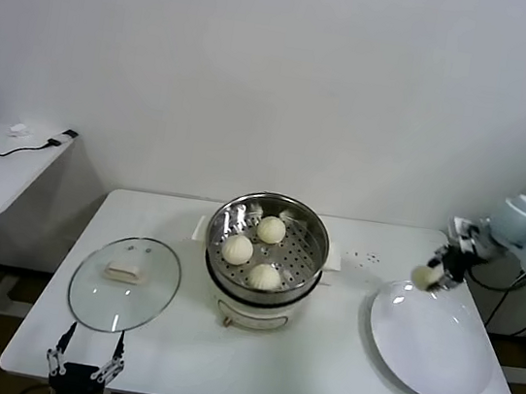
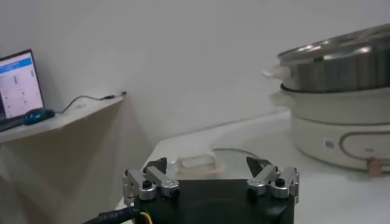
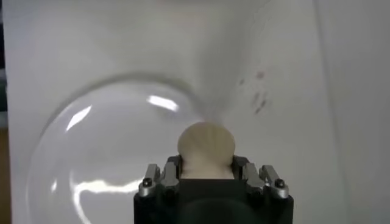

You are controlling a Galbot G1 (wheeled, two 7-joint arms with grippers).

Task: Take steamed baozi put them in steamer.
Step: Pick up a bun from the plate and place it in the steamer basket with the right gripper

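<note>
Head view: three buns already sit in the steamer [image 1: 266,246] mid-frame; the right gripper [image 1: 432,273] at right pinches the last bun [image 1: 423,275] above the plate's [image 1: 433,344] rim — I'd lift well clear of the steamer's wall before lowering.

Left wrist view: the left gripper [image 2: 210,181] idles at the bottom, jaws spread, near the lid [image 2: 225,155].

Right wrist view: the bun is round with no long axis — pleats face the camera.

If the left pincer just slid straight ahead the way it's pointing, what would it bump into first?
Most likely the glass lid lying flat on the table just ahead of the open left pincer. It might skim over the lid; height is hard to judge. The steamer stands off to one side.
</note>
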